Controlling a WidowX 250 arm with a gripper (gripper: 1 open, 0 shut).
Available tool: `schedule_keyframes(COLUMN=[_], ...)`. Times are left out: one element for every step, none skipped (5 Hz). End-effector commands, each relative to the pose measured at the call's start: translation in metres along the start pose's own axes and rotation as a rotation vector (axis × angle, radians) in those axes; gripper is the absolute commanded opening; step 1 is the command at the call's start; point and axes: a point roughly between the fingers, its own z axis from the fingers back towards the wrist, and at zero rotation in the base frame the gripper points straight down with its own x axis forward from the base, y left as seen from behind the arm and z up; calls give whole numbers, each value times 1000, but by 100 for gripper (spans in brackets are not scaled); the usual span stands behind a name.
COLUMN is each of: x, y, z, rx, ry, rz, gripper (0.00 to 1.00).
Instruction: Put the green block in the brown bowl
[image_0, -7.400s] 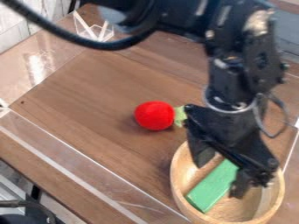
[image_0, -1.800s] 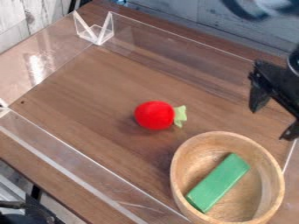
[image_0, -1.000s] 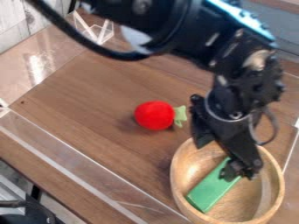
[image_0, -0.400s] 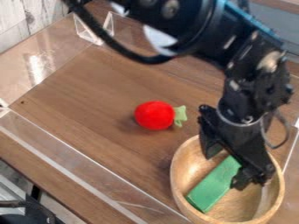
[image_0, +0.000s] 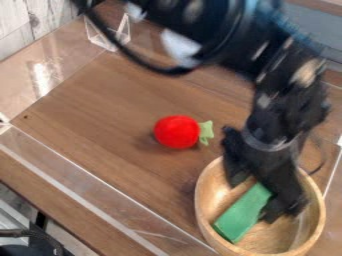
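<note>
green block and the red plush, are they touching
Apart. The camera view shows the green block inside the brown bowl, with its rim and bare wood before the red plush.

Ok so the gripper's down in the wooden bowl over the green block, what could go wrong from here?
1. The open gripper sits low over the flat green block; closing could lift it back out of the light-brown wooden bowl.
2. Its fingers are close to the bowl's rim and might nudge or tip the bowl.
</note>
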Motion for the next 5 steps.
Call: schedule_keyframes(x=[-3, 7, 14, 19, 22], y=[13, 7, 0, -3, -7], z=[3, 6, 0, -9, 2], rx=[-14, 16, 26, 30, 29], ry=[-51, -43, -41, -38, -39], rz=[-43, -23, -21, -18, -61], gripper=[100, 100, 100, 100, 100])
